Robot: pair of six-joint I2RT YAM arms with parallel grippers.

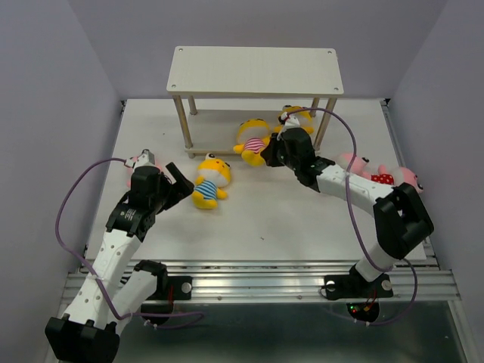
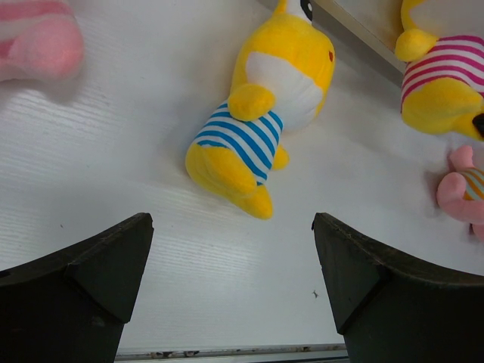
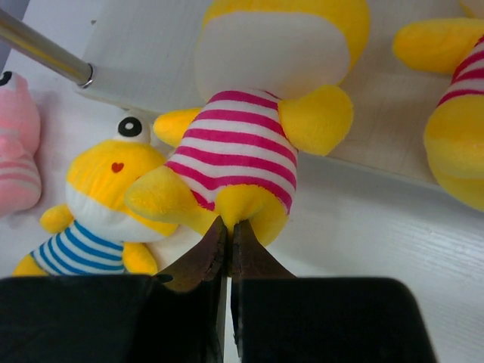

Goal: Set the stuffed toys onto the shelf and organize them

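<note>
Left gripper point(image 2: 233, 280) spread wide and holding nothing, poised over the table point(image 1: 302, 219); the blue-striped yellow toy point(image 2: 253, 121) lies on its back just ahead of the fingers, with a striped pink toy point(image 2: 38, 38) off to one side. Right gripper point(image 3: 227, 234) closed to a thin slit, pinching the bottom edge of the pink-striped yellow toy point(image 3: 249, 144), whose head lies on the lower board of the shelf point(image 1: 255, 69); a third yellow toy point(image 3: 454, 144) lies on that board beside it; a polka-dot pink toy point(image 1: 382, 178) lies on the table beside the right arm.

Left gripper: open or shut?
Open: the left gripper has its fingers wide apart, nothing between them; the blue-striped yellow toy lies ahead, untouched.
</note>
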